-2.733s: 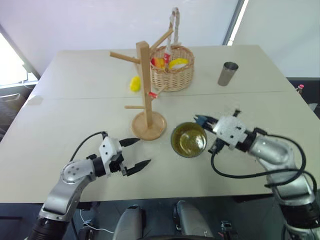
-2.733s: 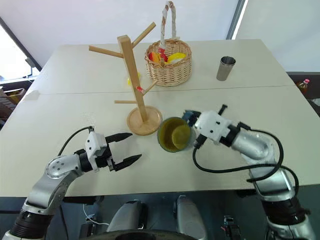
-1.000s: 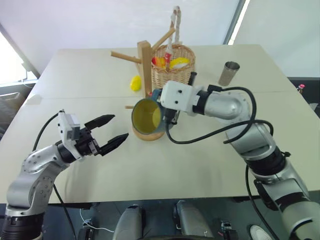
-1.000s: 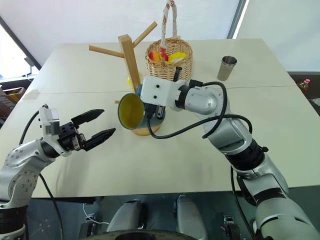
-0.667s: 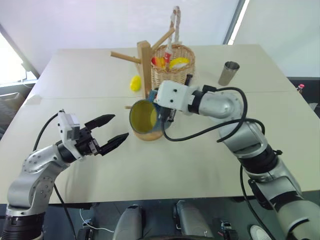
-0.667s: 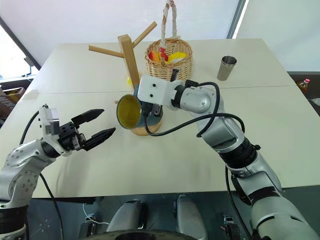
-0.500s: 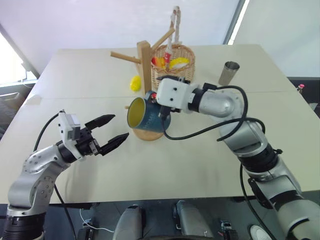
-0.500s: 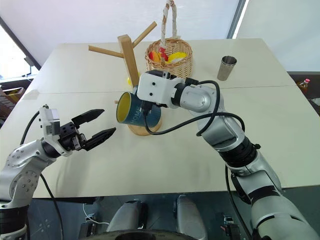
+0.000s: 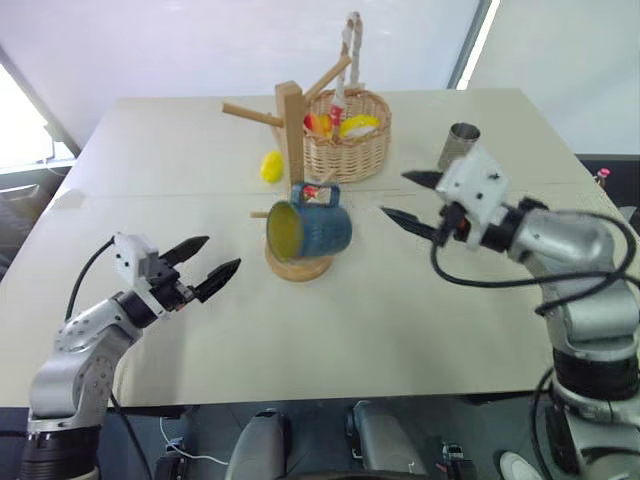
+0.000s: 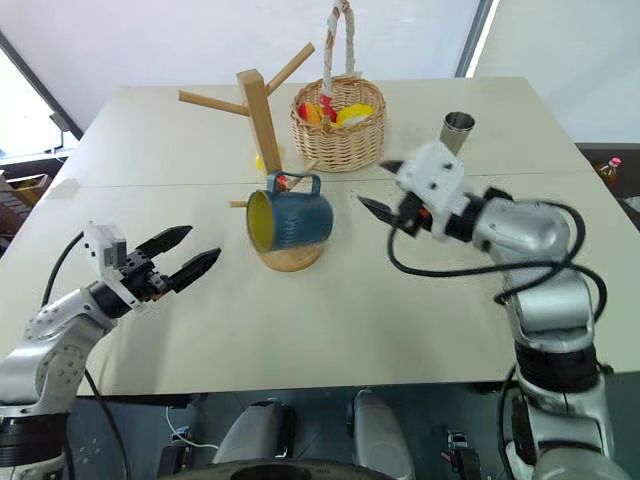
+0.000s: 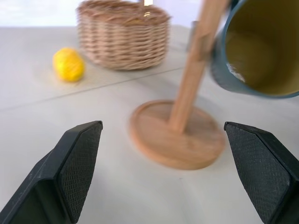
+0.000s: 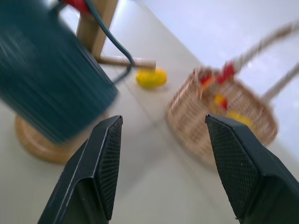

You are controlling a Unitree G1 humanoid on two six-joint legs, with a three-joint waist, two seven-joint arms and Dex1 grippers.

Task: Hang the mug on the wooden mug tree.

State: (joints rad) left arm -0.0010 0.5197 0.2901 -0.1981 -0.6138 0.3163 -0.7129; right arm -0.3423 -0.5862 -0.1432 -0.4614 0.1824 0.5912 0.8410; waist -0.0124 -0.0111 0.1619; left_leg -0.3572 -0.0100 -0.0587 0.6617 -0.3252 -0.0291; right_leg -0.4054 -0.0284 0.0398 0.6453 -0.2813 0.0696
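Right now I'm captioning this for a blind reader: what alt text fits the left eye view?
A dark teal ceramic mug hangs by its handle on a light-wood mug tree, with the open right gripper beside it. The open left gripper hovers over the pale table; a wicker basket and steel tumbler stand behind.

A broad pale beige table point(image 9: 150, 160) fills the middle of the scene, its top crossed by a thin seam running side to side. Behind it rises a plain whitish wall or blind point(image 9: 200, 45), cut at the right by a slanted dark window frame point(image 9: 468, 45) with a bright strip of daylight beside it. At the far left, strong light comes in through a window point(image 9: 18, 120) at table level. Past the table's right edge the floor point(image 9: 605, 165) is dark, and dark floor also shows below the near edge
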